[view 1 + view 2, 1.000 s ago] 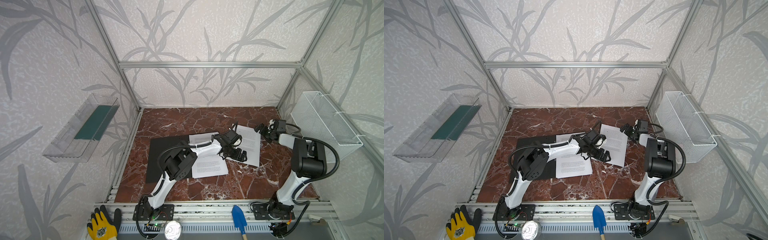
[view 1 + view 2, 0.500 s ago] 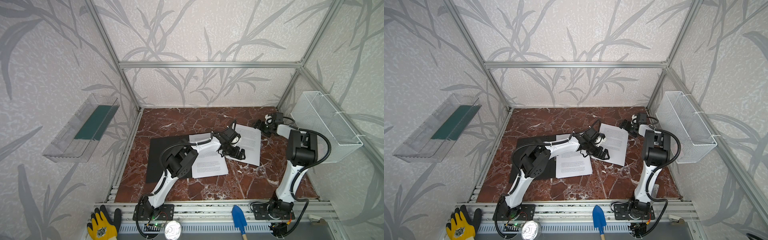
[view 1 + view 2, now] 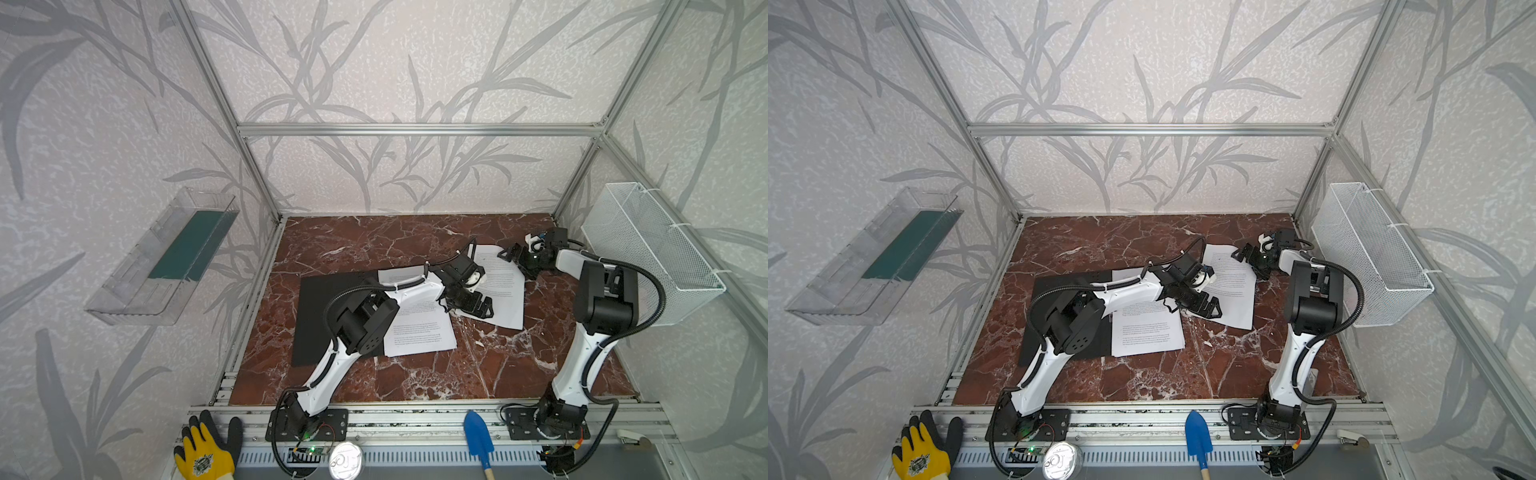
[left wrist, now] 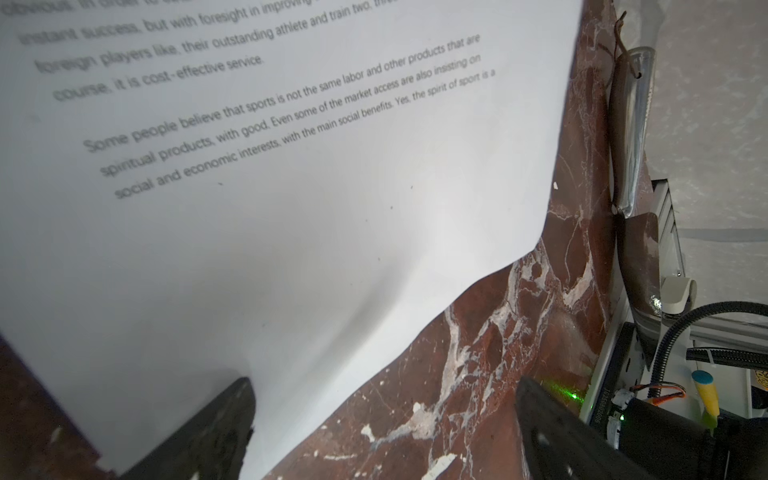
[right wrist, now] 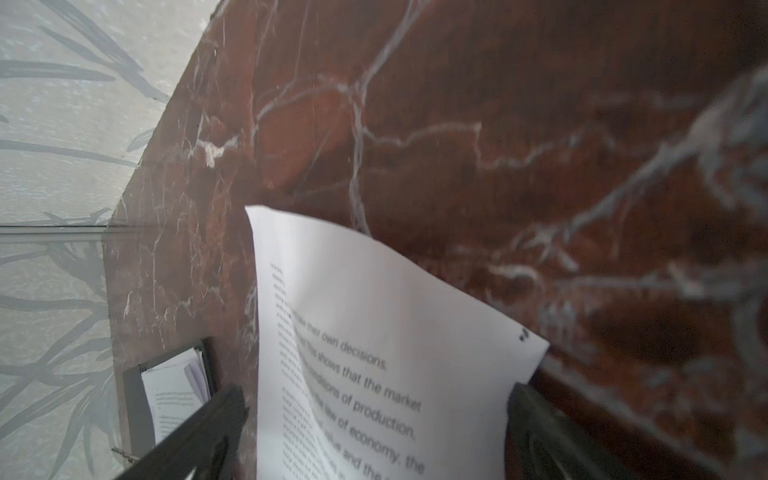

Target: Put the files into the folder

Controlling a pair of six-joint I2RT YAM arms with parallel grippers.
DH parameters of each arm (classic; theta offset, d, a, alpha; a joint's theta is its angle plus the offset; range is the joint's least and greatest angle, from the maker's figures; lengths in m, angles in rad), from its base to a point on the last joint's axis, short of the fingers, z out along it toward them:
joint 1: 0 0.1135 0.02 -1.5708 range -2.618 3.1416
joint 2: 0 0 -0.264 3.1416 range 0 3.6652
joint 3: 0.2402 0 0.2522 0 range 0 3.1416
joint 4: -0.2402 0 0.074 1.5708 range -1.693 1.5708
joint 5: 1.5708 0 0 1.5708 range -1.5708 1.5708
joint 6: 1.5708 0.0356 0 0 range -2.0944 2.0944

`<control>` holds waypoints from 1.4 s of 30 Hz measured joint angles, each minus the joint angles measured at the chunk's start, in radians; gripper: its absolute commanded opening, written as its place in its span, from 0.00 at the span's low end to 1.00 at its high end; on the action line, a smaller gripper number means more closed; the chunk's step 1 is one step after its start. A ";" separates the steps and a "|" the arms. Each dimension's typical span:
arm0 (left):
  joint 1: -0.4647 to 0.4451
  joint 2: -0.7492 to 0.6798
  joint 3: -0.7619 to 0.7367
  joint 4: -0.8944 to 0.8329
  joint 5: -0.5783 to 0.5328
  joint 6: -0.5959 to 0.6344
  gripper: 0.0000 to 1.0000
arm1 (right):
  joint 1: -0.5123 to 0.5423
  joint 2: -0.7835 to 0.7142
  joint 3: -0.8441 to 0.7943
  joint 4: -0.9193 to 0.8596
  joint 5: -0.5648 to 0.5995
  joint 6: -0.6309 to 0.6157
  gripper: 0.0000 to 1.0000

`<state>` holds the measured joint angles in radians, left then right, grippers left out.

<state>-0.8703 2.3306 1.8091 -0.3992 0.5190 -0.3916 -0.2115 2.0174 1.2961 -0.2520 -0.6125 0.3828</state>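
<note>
On the left wall: clear tray [image 3: 137, 286] holding a dark green panel [image 3: 187, 249]. On the front rail below it are a yellow glove [image 3: 203, 457] and a tin lid [image 3: 345, 459].

Marble top [image 3: 374, 245], left of middle: black folder [image 3: 320, 307] lying flat. Its right part is under the left sheet [image 3: 419, 336]. Left arm [image 3: 361, 320] crosses over both and hides the folder's right edge.

Left gripper [image 3: 471, 306] is low at the near corner of the right sheet [image 3: 500, 286], spread full and gripping nothing. In the left wrist view one finger [image 4: 199, 432] is over paper and the other over marble.

Blue trowel [image 3: 478, 432] on the front rail.

The right sheet lies skewed, clear of the folder, its far end curled up.

Right gripper [image 3: 516, 262] is at that far end, jaws wide. In the right wrist view the sheet's edge lies between the fingers [image 5: 195, 432]; contact cannot be made out.

White wire basket [image 3: 648, 253] on the right wall.
</note>
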 measured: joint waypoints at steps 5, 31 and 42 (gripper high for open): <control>0.000 0.018 0.021 0.004 0.004 0.000 0.99 | 0.000 -0.098 -0.131 0.001 -0.044 0.063 0.99; 0.003 0.030 0.031 0.024 0.020 0.000 0.99 | -0.017 -0.352 -0.372 0.114 0.000 0.165 0.05; 0.015 0.030 0.030 0.045 0.075 -0.001 0.99 | -0.017 -0.407 -0.405 0.067 0.064 0.148 0.00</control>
<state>-0.8555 2.3604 1.8389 -0.3538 0.5941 -0.3927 -0.2283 1.6104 0.8909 -0.1848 -0.5484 0.5308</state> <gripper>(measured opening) 0.991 0.047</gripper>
